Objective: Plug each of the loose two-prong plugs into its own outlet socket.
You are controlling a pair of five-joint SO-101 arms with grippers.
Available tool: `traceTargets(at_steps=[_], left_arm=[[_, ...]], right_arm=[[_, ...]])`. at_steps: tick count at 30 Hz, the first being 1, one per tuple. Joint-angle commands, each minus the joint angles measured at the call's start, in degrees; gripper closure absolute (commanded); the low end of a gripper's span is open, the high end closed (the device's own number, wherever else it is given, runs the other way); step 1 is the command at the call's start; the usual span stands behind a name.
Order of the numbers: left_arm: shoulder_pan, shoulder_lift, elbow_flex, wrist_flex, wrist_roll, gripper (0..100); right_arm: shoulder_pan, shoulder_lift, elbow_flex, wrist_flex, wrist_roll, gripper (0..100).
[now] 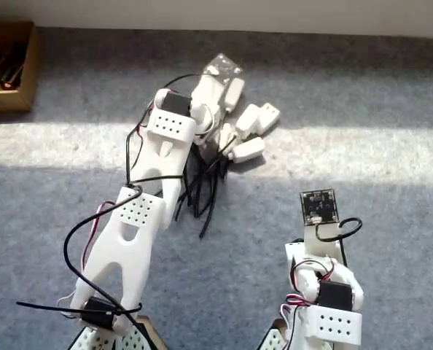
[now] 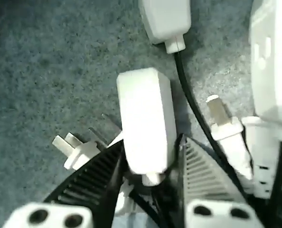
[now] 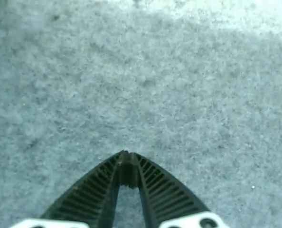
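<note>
Left arm [image 1: 140, 219] outstretched, left gripper [image 2: 153, 148] closing on a white plug [image 2: 143, 111] (right gripper [image 3: 128, 160] pressed together).

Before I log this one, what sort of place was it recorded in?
Likely an indoor hobby or lab workspace: a grey carpet-like surface meets a pale wall, a wooden box sits at one corner, and white plugs with black cords lie in a heap.

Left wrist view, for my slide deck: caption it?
Jaws close on a white plug above grey carpet, loose plugs and cord alongside.
</note>
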Motion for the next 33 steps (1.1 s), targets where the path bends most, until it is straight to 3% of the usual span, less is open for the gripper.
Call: traceTargets(at_steps=[1,10,14,17,24,33], left_arm=[[-2.7,-3.1,-0.7,0.9,-5.7,96],[-8.1,-20.1,-4.4,15.7,-6.0,96],[-9.1,-29.5,2.3,16.6,-5.7,96],[-9.3,-39.1,18.0,16.7,-5.6,98],[-4.6,-71.1,72.1,16.6,-6.9,100],[9.3,-105.4,122.1,10.9,-23.6,100]], right_arm=[[-0.6,-0.4,2.6,-2.0,0.0,98.9],[-0.6,-0.4,3.6,-3.6,0.1,98.9],[-0.6,-0.4,3.6,-3.6,0.1,98.9],[-0.6,-0.4,3.6,-3.7,0.1,98.9],[-0.7,-0.4,3.6,-3.7,0.1,98.9],[-0.7,-0.4,3.6,-3.7,0.1,98.9]])
